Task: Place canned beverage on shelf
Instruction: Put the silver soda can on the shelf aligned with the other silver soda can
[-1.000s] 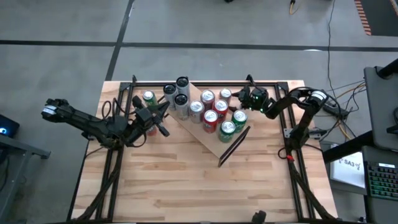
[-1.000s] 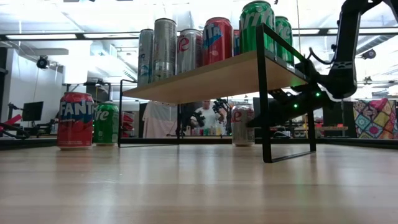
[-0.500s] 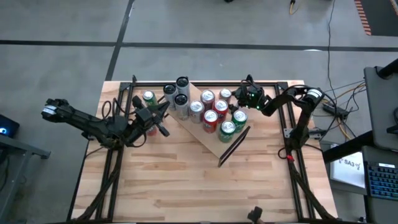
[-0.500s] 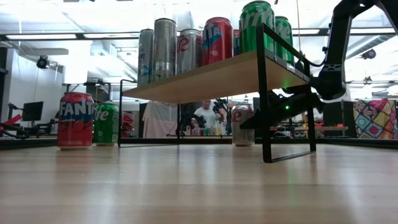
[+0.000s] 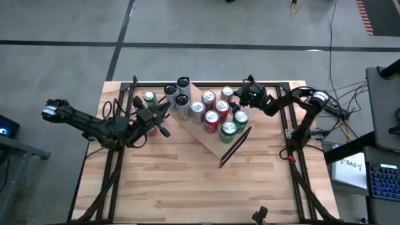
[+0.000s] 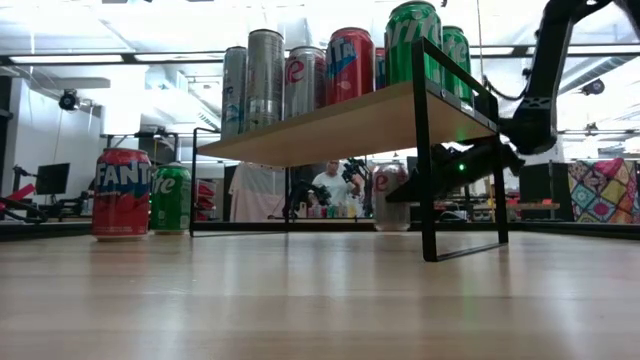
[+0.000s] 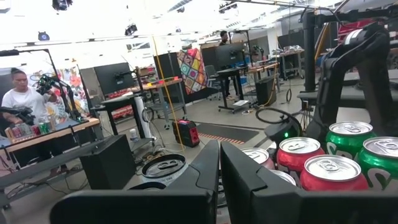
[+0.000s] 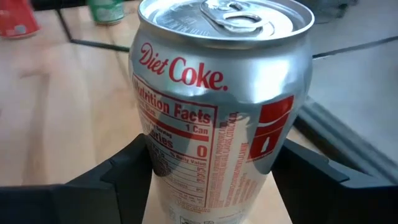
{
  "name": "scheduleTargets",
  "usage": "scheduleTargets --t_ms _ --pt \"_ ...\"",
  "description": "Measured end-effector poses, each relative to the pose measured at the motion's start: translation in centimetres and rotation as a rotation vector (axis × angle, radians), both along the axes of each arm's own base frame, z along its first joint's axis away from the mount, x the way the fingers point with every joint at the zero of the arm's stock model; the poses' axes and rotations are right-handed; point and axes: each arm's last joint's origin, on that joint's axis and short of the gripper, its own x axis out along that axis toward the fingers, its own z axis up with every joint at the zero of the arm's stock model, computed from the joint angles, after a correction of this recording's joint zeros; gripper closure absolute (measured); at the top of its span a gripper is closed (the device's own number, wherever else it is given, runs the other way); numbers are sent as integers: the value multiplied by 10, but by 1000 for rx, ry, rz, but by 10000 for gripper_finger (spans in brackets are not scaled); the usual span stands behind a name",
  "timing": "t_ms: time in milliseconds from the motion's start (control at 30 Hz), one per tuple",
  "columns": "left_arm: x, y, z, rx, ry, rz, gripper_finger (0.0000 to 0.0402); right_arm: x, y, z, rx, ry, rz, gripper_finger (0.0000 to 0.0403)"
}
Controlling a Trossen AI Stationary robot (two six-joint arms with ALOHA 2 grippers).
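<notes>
Behind the shelf (image 5: 215, 134), right gripper (image 6: 395, 192) closed around Diet Coke can (image 8: 217, 99), clamped; next: lift onto shelf

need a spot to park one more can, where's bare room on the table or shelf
The wide bare plank tabletop nearest the camera side, below the small light-wood shelf, is free. The shelf's front corner is bare too. Crowded: the shelf's back half, packed with cans, and the strip by the right gripper around the silver Diet Coke can.
</notes>
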Motion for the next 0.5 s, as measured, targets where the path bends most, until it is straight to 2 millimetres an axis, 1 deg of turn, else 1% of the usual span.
scheduleTargets --t_ms 167,500 --pt "0 0 0 0 0 0 401 -6 2 21 -55 37 -73 136" --pt "0 0 0 -3 -4 0 401 -19 10 87 -165 17 -169 136"
